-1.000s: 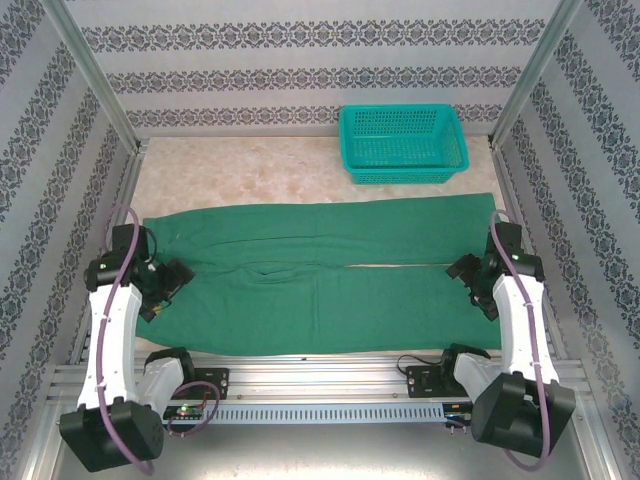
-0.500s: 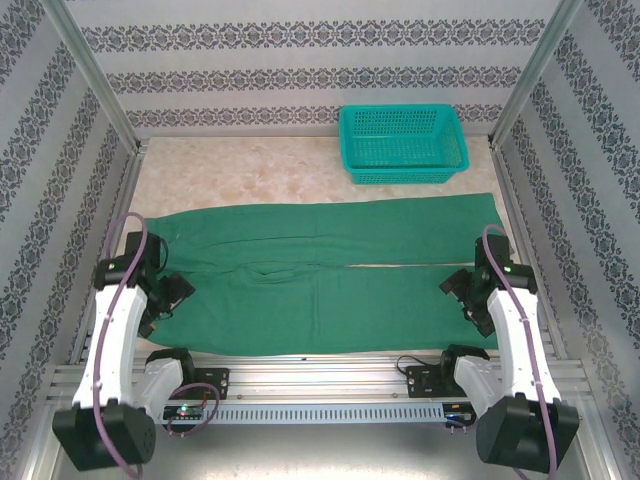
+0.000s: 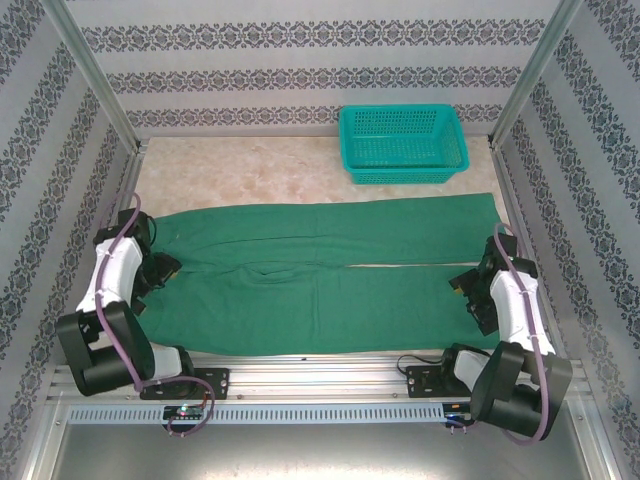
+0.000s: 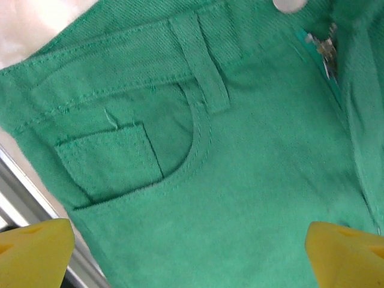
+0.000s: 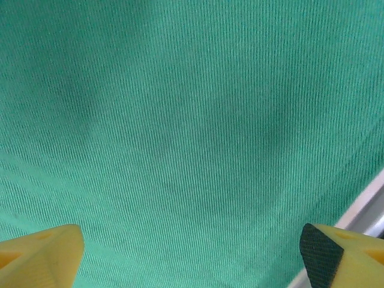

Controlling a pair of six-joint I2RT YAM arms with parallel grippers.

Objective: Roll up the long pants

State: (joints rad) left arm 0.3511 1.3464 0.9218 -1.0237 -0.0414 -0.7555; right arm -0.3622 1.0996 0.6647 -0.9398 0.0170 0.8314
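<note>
Top external: long pants [image 3: 320, 265] flat, 2 legs.
Left wrist: left gripper [image 4: 191, 249] agape, pocket [image 4: 120, 150] between fingers [image 4: 36, 249], perhaps untouched.
Right wrist: right gripper [image 5: 192, 249] agape above long pants.

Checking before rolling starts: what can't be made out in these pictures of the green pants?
Top view: the left tool and its arm hide part of the waist of the long pants; the right tool and arm hide the near leg's hem.
Left wrist view: the button is cut off by the top edge.
Right wrist view: too close to tell whether the fingertips touch the cloth.
</note>
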